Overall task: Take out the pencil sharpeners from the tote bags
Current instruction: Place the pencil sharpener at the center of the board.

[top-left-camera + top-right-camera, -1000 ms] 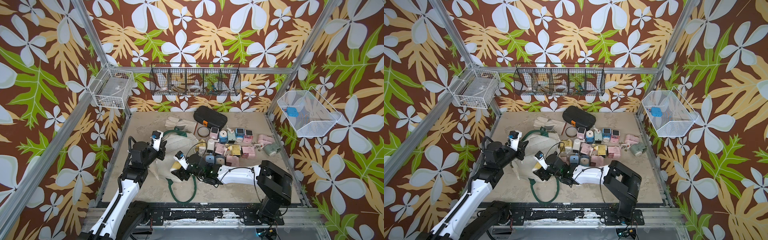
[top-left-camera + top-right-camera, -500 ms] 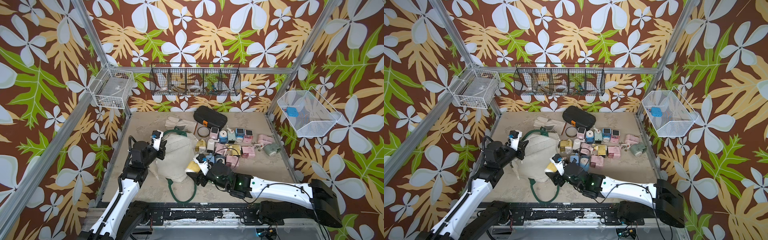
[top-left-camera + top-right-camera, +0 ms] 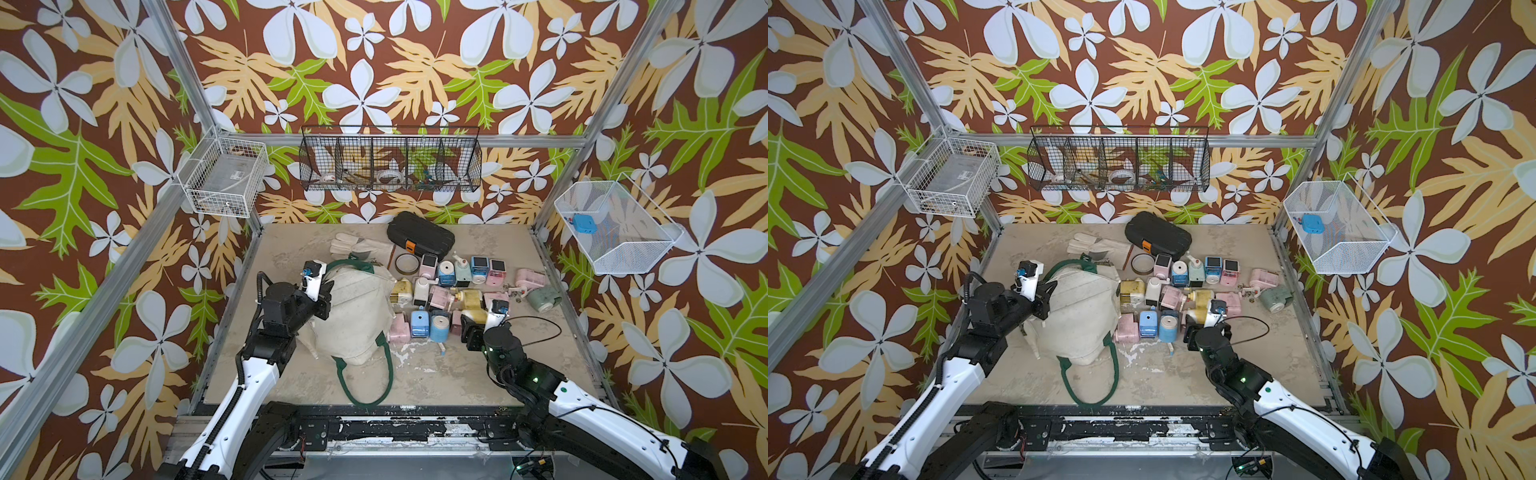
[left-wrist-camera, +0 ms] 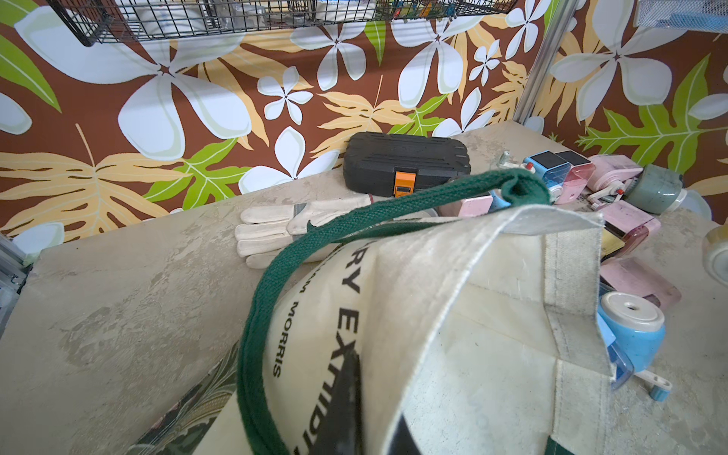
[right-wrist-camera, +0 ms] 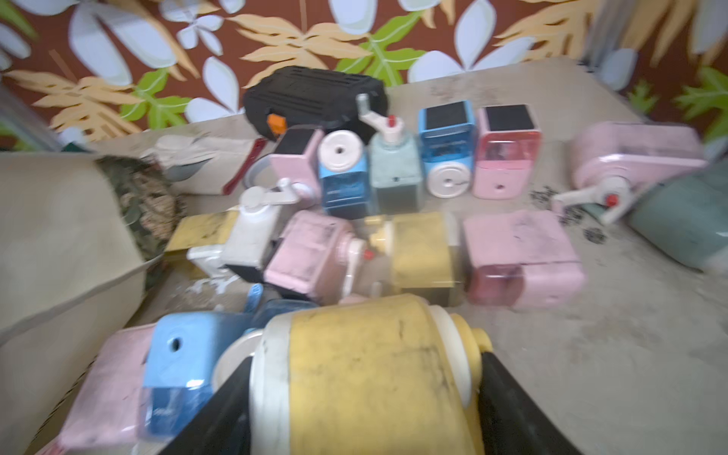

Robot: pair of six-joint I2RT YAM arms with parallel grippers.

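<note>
Floral wallpaper [image 3: 374, 83] rings a worn beige table [image 3: 478, 374] where the unloading looks well advanced, perhaps near its end. Roughly twenty pastel sharpeners [image 3: 453, 286] lie out in a tight cluster from the table's middle toward its right edge, just in front of a black case [image 3: 419, 239] at the back. The right gripper [image 3: 473, 322], jaws spread wide around a yellow sharpener [image 5: 366, 362], holds it at the near side of that cluster, apparently about to set it down with the rest. The tote [image 3: 353, 316] slumps left of the middle, hard against the pile, one green handle looped toward the front edge. The left gripper [image 3: 328, 293] is clamped tight on the canvas at the bag's left side, holding the cloth up. Whether anything remains inside cannot be seen. The bag has some bulk, so a last check of its mouth seems to be the job left.
</note>
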